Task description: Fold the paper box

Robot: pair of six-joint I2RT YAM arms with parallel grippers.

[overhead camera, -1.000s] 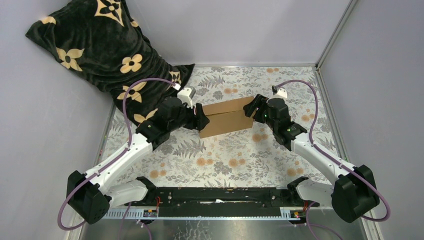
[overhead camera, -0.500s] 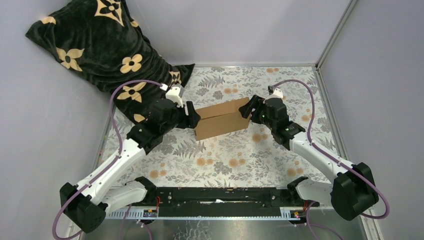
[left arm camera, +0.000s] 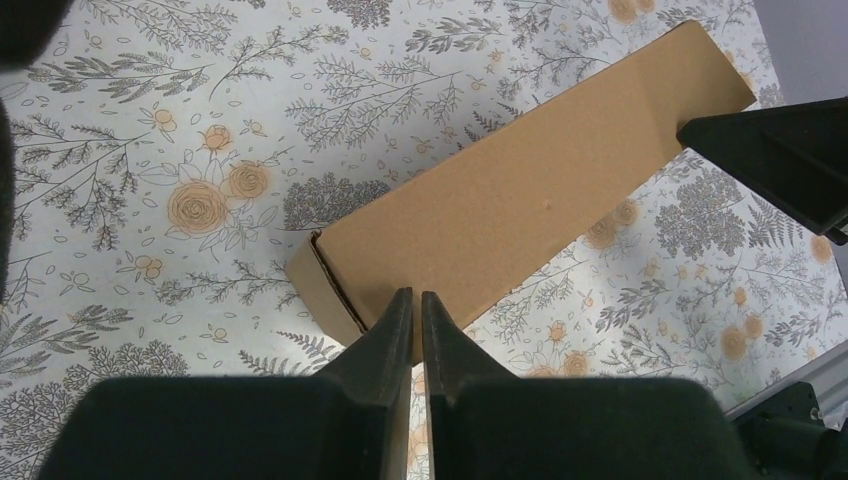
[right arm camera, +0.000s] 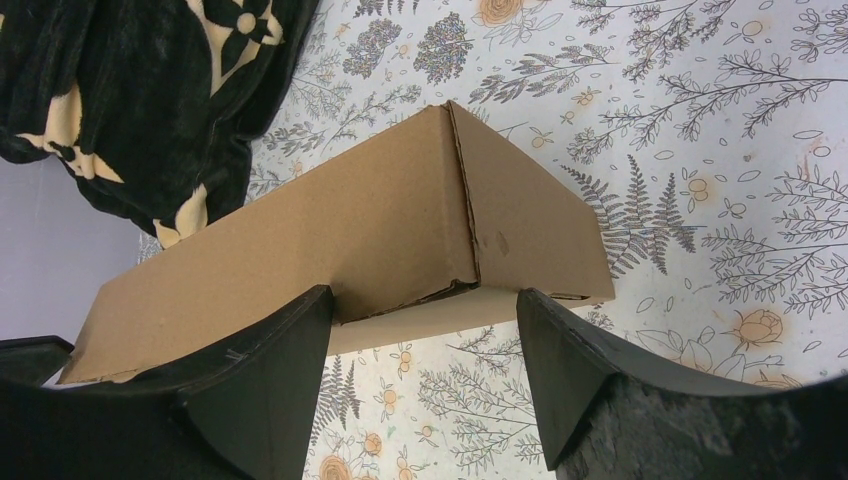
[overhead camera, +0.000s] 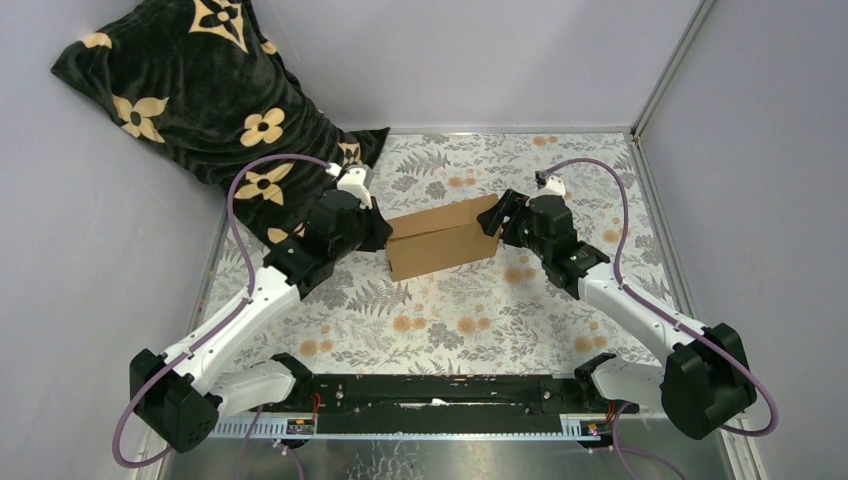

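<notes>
The paper box (overhead camera: 440, 238) lies on the flowered table mat as a long, closed brown cardboard shape, running from lower left to upper right. My left gripper (overhead camera: 380, 232) is at its left end. In the left wrist view the box (left arm camera: 530, 200) lies just beyond the left gripper (left arm camera: 416, 295), whose jaws stand almost together with only a thin slit and nothing between them. My right gripper (overhead camera: 497, 218) is at the box's right end. Its wrist view shows the box (right arm camera: 380, 230) just past the tips of the wide-open right gripper (right arm camera: 423, 296), with a loose flap edge at the box's underside.
A black cushion with beige flowers (overhead camera: 200, 90) leans in the back left corner, close behind my left arm. Grey walls close the back and both sides, and a metal post (overhead camera: 665, 70) runs up the right wall.
The left jaws have closed from wide open to nearly together. The left arm drew back toward the box's left end, and the box slid a little to the left. The right gripper stayed open.
</notes>
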